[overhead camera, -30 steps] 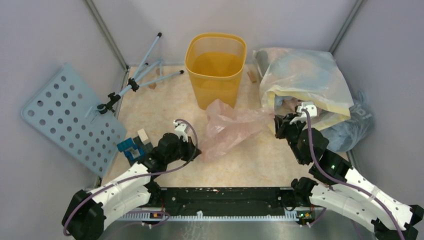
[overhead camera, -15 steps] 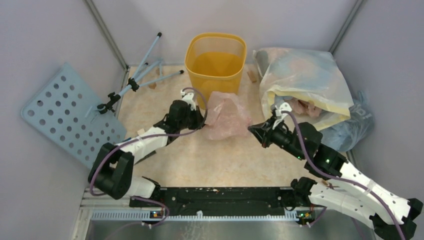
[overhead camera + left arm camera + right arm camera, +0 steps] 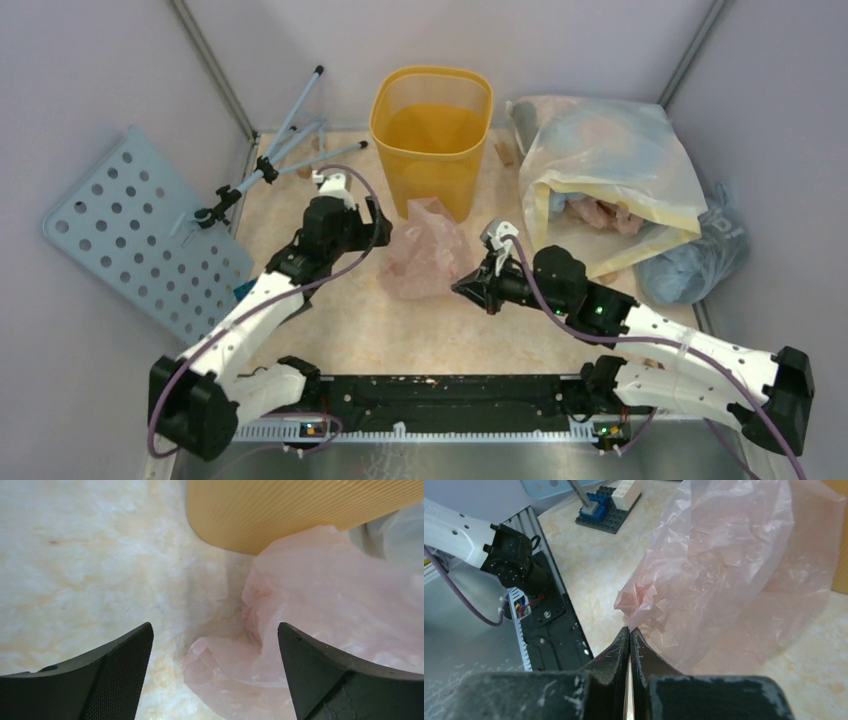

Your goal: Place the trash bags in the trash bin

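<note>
Top external view: trash bag [image 3: 425,262] held up off the table [image 3: 420,330], touching the trash bin [image 3: 432,105] near wall, still outside it.
Left gripper [image 3: 214,630]: spread wide, empty, left of bag.
Right gripper [image 3: 629,629]: closed at bag's near-right edge; holding it up.
Risk: thin film slipping free, or snagging the rim on lifting.

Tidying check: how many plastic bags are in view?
3: pale pink bag in front of the yellow bin, large whitish-yellow sack right of the bin, grey-blue bag at the sack's right. More may be hidden inside the sack.
</note>
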Controlling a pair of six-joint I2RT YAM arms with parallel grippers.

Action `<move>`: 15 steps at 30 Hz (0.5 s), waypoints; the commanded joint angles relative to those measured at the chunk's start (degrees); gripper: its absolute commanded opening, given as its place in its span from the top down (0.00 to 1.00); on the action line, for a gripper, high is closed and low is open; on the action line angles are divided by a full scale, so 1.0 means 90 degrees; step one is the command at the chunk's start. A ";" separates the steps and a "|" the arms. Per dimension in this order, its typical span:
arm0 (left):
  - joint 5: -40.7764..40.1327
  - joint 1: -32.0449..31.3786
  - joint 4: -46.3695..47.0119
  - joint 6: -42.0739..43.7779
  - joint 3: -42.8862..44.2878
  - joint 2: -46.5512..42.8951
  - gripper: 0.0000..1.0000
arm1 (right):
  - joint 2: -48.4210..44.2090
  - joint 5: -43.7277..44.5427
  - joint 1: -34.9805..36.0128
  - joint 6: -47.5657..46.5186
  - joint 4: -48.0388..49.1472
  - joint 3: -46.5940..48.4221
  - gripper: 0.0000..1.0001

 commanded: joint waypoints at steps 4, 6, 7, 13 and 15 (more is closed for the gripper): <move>-0.1366 0.0021 -0.1545 -0.1136 -0.0088 -0.1696 0.01 | 0.0819 0.0273 0.0611 -0.0045 0.0963 0.0101 1.00; -0.1156 0.0021 -0.1900 -0.1467 -0.0028 -0.1983 0.01 | 0.0945 0.0309 0.0720 -0.0028 0.1097 0.0091 1.00; -0.0872 0.0021 -0.1960 -0.1536 -0.0051 -0.2193 0.01 | 0.0999 0.0309 0.0776 -0.0028 0.1166 0.0079 1.00; 0.1369 0.0021 -0.1945 -0.2556 -0.0538 -0.3143 0.02 | 0.1226 0.0311 0.1007 0.0005 0.1287 0.0049 0.97; 0.1868 0.0020 -0.1855 -0.2934 -0.0755 -0.3394 0.03 | 0.1264 0.0271 0.1026 0.0042 0.1316 0.0014 0.87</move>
